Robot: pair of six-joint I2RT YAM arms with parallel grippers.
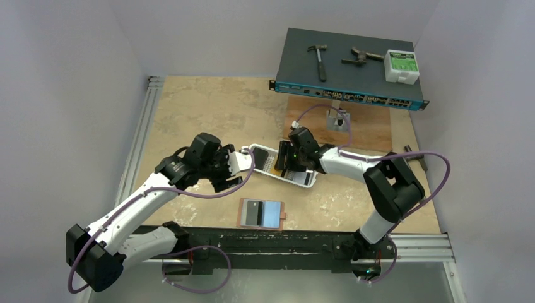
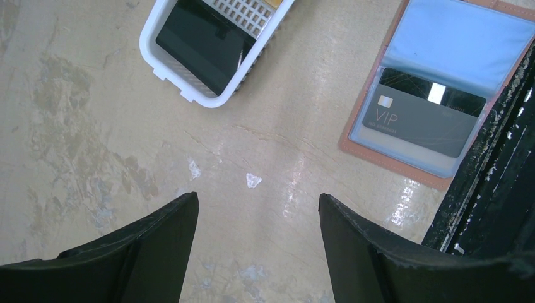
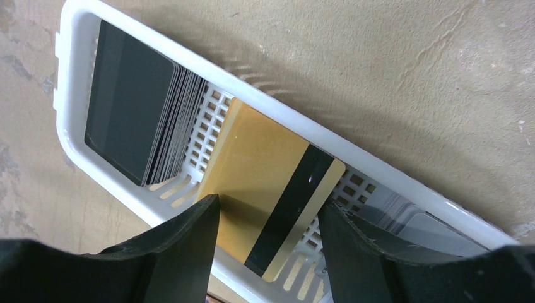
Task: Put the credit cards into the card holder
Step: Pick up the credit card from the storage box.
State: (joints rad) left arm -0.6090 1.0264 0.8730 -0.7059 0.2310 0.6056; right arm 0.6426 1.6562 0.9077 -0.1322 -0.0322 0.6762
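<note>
The reddish-brown leather card holder (image 1: 260, 213) lies opened flat on the desk (image 1: 208, 113), near its near edge and about midway across, pale blue pockets facing up. A dark grey VIP card (image 2: 429, 115) sits tucked in its left half. The right half shows only blue lining, with a small tab at its right edge. Farther back, a white slotted plastic tray (image 3: 189, 60) holds the rest. A stack of black plastic cards (image 3: 135, 101) fills one end. A gold card (image 3: 265, 183) with a black stripe lies tilted mid-tray. Pale translucent cards (image 3: 410, 221) sit at the other end.
</note>
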